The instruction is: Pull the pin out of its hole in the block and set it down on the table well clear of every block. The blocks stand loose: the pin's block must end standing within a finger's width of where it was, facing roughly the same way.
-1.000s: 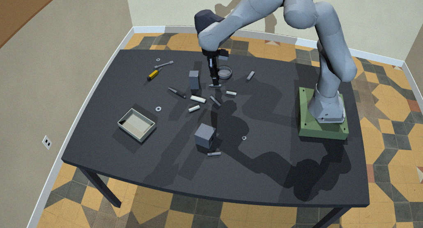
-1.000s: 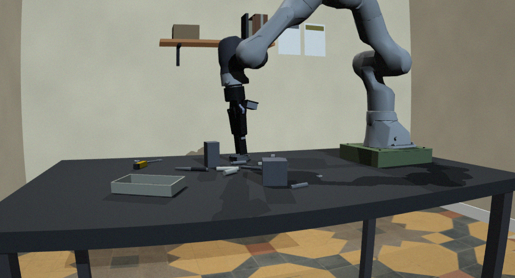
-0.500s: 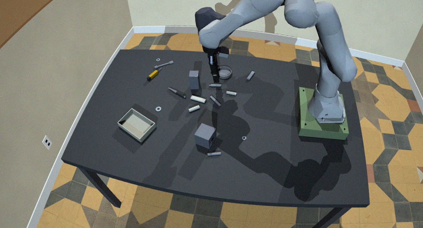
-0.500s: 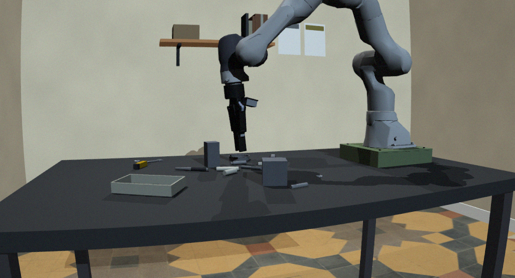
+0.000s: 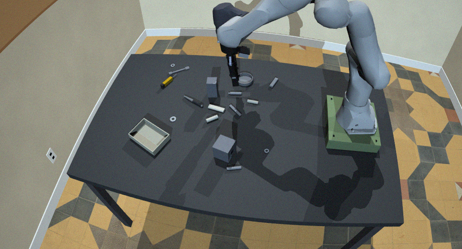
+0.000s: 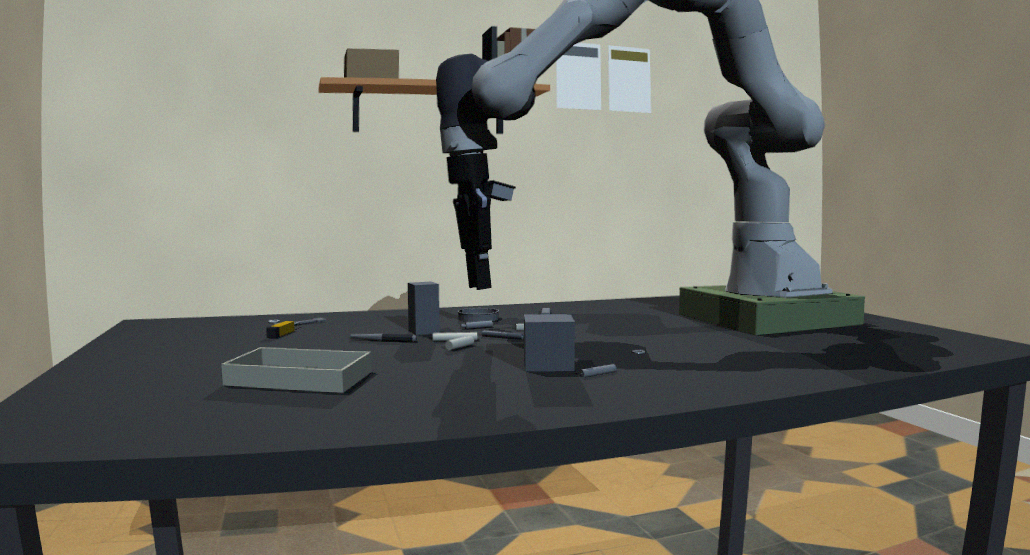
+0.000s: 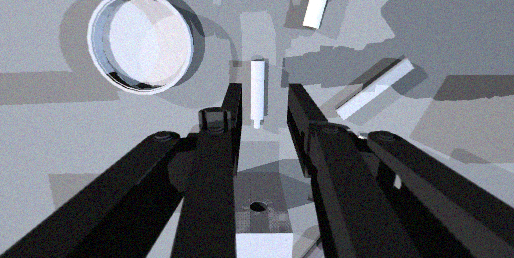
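Note:
The pin is a short light grey rod that lies flat on the table, right of the tall grey block. In the wrist view the pin shows below and between my fingers, and the block's side with its empty hole is near the bottom edge. My gripper hangs well above the table, right over the pin. Its fingers stand a little apart with nothing between them. A second, cube-shaped block stands nearer the front.
A round dish sits just behind the pin. Several other loose rods lie around it, one by the cube block. An open tray is at the left, a yellow-handled tool at the back left.

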Motion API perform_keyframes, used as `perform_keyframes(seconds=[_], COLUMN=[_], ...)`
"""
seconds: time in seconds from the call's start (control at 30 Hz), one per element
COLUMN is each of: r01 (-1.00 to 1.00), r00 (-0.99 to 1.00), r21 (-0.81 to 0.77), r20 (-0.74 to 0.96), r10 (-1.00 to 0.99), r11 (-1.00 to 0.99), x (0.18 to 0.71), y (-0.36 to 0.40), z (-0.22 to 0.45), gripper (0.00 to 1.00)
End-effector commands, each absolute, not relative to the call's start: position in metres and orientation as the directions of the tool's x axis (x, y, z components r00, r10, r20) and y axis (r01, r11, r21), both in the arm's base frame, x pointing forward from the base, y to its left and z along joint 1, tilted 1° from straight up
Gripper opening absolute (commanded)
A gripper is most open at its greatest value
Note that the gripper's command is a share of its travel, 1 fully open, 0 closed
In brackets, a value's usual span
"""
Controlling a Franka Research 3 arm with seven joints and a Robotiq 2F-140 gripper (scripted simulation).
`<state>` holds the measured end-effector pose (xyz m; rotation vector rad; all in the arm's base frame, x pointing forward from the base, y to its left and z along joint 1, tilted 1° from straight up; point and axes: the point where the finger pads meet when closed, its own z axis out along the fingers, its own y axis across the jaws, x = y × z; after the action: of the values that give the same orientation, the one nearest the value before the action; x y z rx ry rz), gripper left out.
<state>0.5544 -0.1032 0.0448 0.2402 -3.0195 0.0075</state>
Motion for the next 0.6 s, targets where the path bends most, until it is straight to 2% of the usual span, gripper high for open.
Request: perform_keyframes(seconds=[0.0, 0.57], r01=[-0.149, -0.148], r00=[-0.981, -0.981], r21=[0.004, -0.002], r20=[0.124, 0.124], r10=[-0.149, -0.147], r11=[0.989, 0.989], x=[0.5507, 0.5513], y=[-0.1027, -0.1053], z=[0.0451, 0.051], gripper=[0.28, 0.28])
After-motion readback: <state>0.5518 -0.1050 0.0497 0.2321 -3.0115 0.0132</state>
